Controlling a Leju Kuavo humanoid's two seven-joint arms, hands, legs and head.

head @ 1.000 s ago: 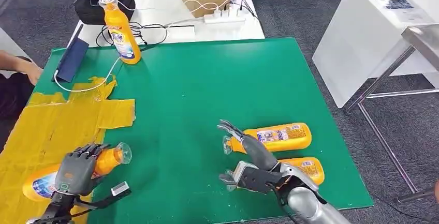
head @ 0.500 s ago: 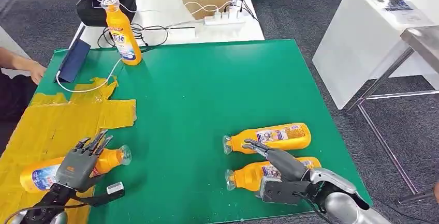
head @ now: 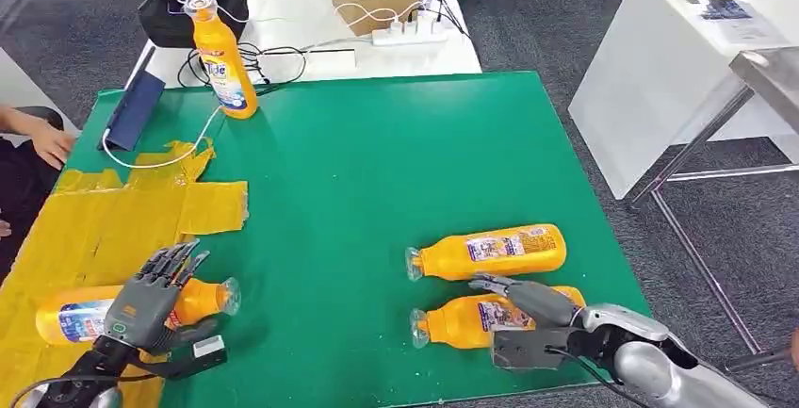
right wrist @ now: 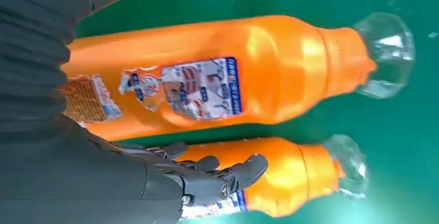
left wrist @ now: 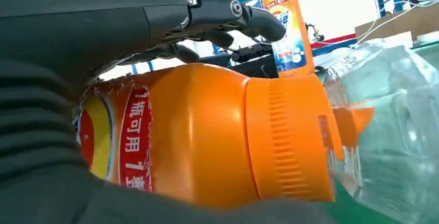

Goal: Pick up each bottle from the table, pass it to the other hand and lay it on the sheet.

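Left hand (head: 141, 306): spread above the neck end of the bottle on the sheet (head: 113, 309); the fingers (head: 174, 262) are fanned apart and nothing is gripped, which is judged to be a release after laying down.
Bottle on the sheet: laid flat on the yellow sheet (head: 104, 229) at the near left of the green surface (head: 377, 163), its clear cap jutting past the sheet's edge onto the green.
Right hand (head: 532, 318): set over the nearer lying bottle (head: 471, 321); the fingers (right wrist: 228, 175) are parted and stretched along its body, and no closed grip is seen. The placement is judged to be a reach for the next pick.
Farther lying bottle (head: 490, 250): laid on its side just beyond the nearer one, parallel, both caps turned toward the sheet side.
Upright bottle (head: 221, 55): stood at the far left edge of the green surface, well apart from both hands.
Person's hand (head: 47, 144): seen at the left edge, near the sheet's far end.
Task state: one bottle is judged delivered, three remaining.
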